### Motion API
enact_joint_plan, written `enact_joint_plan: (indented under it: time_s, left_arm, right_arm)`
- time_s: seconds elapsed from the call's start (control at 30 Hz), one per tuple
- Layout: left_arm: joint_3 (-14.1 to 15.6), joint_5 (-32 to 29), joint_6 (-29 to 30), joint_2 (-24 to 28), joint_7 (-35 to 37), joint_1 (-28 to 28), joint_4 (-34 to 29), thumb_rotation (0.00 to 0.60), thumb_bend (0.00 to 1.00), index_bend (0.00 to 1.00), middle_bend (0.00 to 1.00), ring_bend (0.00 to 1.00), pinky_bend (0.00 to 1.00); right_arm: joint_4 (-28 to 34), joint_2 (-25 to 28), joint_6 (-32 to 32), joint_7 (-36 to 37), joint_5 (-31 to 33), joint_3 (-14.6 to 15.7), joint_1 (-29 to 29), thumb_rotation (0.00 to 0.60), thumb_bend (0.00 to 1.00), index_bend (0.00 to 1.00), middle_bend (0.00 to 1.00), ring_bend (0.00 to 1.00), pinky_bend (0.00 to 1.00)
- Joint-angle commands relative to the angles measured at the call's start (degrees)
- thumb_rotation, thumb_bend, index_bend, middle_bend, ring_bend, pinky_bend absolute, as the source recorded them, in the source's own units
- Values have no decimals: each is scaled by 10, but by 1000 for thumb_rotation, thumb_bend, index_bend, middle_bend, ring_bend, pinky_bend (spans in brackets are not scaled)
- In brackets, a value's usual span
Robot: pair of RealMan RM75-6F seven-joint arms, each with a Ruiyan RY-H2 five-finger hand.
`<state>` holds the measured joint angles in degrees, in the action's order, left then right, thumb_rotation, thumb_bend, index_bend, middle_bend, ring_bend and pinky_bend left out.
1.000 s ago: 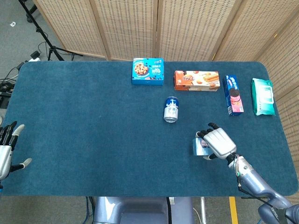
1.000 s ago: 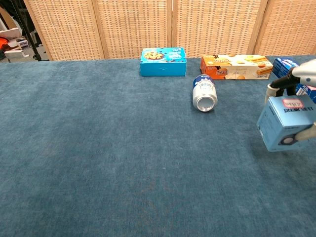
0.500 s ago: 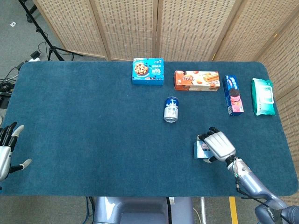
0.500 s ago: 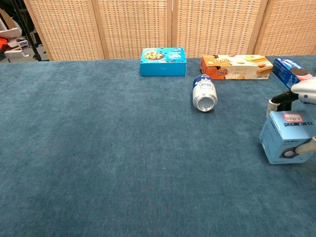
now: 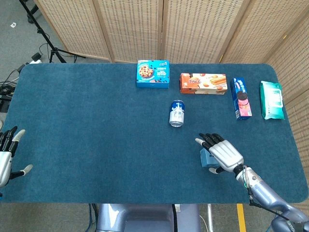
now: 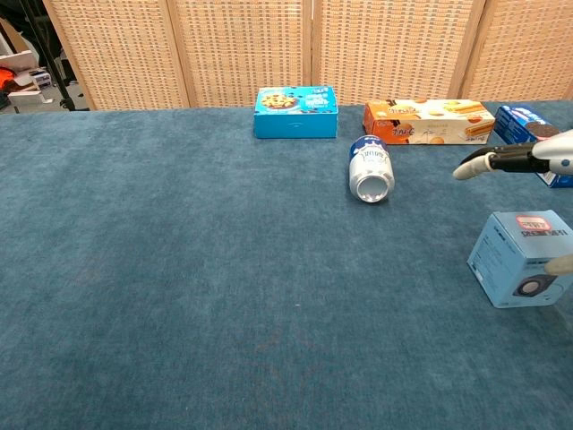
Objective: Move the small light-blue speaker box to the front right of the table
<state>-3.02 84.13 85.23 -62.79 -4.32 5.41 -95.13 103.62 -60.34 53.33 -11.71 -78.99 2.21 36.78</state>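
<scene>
Right hand point(image 5: 220, 153) hovers flat over the light-blue speaker box point(image 6: 522, 270), fingers point(image 6: 488, 162) stretched straight out and spread, holding nothing. Box sits on the blue table point(image 5: 96, 125) directly under the palm, near the front edge on the right side; in the chest view its top shows a red label and its front face a round speaker mark. The thumb tip shows just beside the box's right edge in the chest view; can't tell if it touches.

Left hand point(image 5: 7, 153) is at the table's far left edge, well apart from the right hand, fingers apart and empty.

Beyond the right hand's fingertips, a blue-white can point(image 5: 177, 113) lies on its side. Further back in a row: blue cookie box point(image 5: 153, 73), orange biscuit box point(image 5: 203, 83), dark-blue sandwich-cookie pack point(image 5: 241, 98), and a green wipes pack point(image 5: 272, 100) nearest the right edge. Wicker screens point(image 5: 164, 26) stand behind the table.
</scene>
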Motion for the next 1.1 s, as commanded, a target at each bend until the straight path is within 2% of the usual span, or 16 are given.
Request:
enact_joint_plan:
  time_s: [0.03, 0.17, 0.37, 0.43, 0.5, 0.67, 0.77, 0.87, 0.97, 1.1]
  left_arm:
    - [1, 1, 1, 0, 1, -1, 0, 600, 0, 0, 0, 0, 0]
    - [0, 1, 2, 2, 5, -2, 1, 600, 0, 0, 0, 0, 0]
    - [-3, -4, 0, 4, 13, -2, 3, 600, 0, 0, 0, 0, 0]
    - [-3, -4, 0, 5, 13, -1, 3, 600, 0, 0, 0, 0, 0]
    - [-3, -4, 0, 4, 13, -1, 3, 600, 0, 0, 0, 0, 0]
    - [-3, -3, -1, 4, 10, -1, 2, 600, 0, 0, 0, 0, 0]
    - [-2, -2, 2, 4, 10, -2, 1, 600, 0, 0, 0, 0, 0]
    - [-2, -2, 2, 4, 10, -2, 1, 600, 0, 0, 0, 0, 0]
    - [-3, -2, 1, 5, 11, -2, 2, 600, 0, 0, 0, 0, 0]
    - [-3, -1, 2, 5, 13, -3, 2, 600, 0, 0, 0, 0, 0]
  right_arm:
    - [23, -5, -21, -75, 45, -10, 14, 600, 208, 29, 0, 0, 74]
    - [23, -25, -37, -157, 112, -14, 30, 600, 208, 28, 0, 0, 67]
    - [20, -47, -22, -267, 175, -6, 45, 600, 208, 28, 2, 0, 66]
    - [23, -51, -17, -283, 188, -5, 47, 600, 208, 28, 34, 5, 66]
    - [27, -53, -13, -289, 195, -4, 48, 600, 208, 45, 106, 52, 66]
    - [17, -63, -1, -302, 185, -2, 49, 600, 212, 171, 334, 308, 72]
    - [6, -75, 13, -301, 170, -2, 45, 600, 251, 273, 458, 435, 139]
    - [-5, -82, 24, -302, 153, 0, 41, 600, 328, 352, 511, 477, 229]
    - [-12, -84, 26, -299, 140, 3, 37, 600, 374, 377, 521, 479, 295]
    - [-12, -77, 38, -265, 98, 1, 30, 600, 421, 387, 526, 479, 314]
